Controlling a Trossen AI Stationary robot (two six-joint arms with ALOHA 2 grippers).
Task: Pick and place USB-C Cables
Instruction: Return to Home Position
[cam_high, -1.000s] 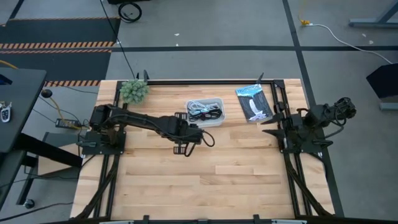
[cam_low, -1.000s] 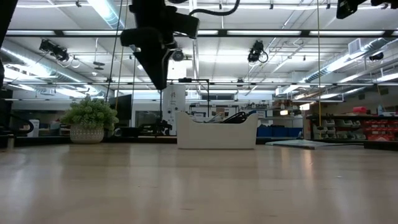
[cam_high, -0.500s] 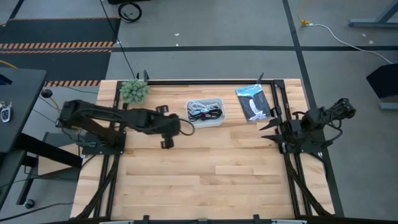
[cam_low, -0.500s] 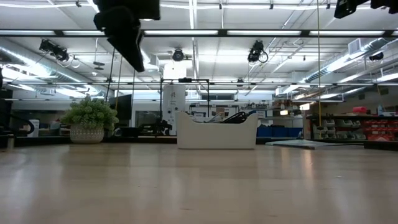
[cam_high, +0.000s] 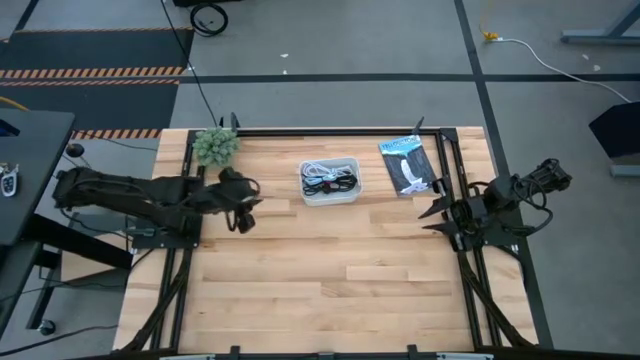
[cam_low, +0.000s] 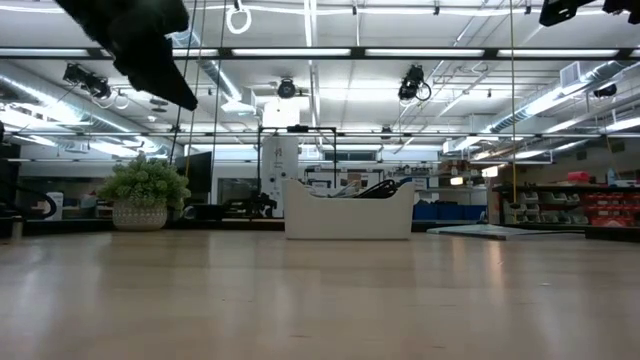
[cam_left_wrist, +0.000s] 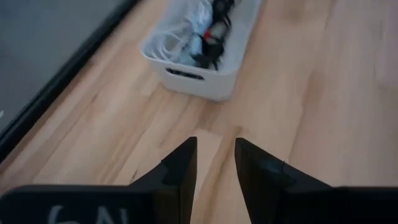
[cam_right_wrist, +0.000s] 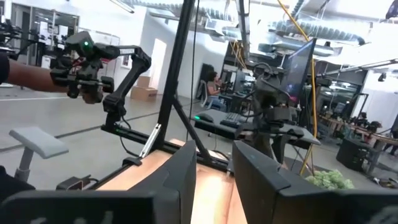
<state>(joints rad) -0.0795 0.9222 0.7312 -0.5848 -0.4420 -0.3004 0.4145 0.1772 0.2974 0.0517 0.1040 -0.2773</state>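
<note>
The white tray (cam_high: 330, 201) stands near the table's far edge, and its wall shows in the low view (cam_low: 348, 222) and the left wrist view (cam_left_wrist: 199, 84). The USB-C cables (cam_high: 330, 180) lie inside it as a tangle of white and black cords (cam_left_wrist: 199, 37). My left gripper (cam_high: 242, 212) hangs partly open in the air left of the tray, empty, with bare wood under its fingers (cam_left_wrist: 214, 144). My right gripper (cam_high: 430, 208) waits partly open at the table's right edge (cam_right_wrist: 214, 149).
A flat black-and-blue packet (cam_high: 407, 165) lies right of the tray near the far edge. A small potted plant (cam_high: 216, 146) stands at the far left corner, just beyond my left gripper. The near half of the table is bare wood.
My left arm has drawn back from just near-left of the tray toward the table's left edge, rising as it went, and now hangs near the plant. The tray and the cables have stayed where they were.
</note>
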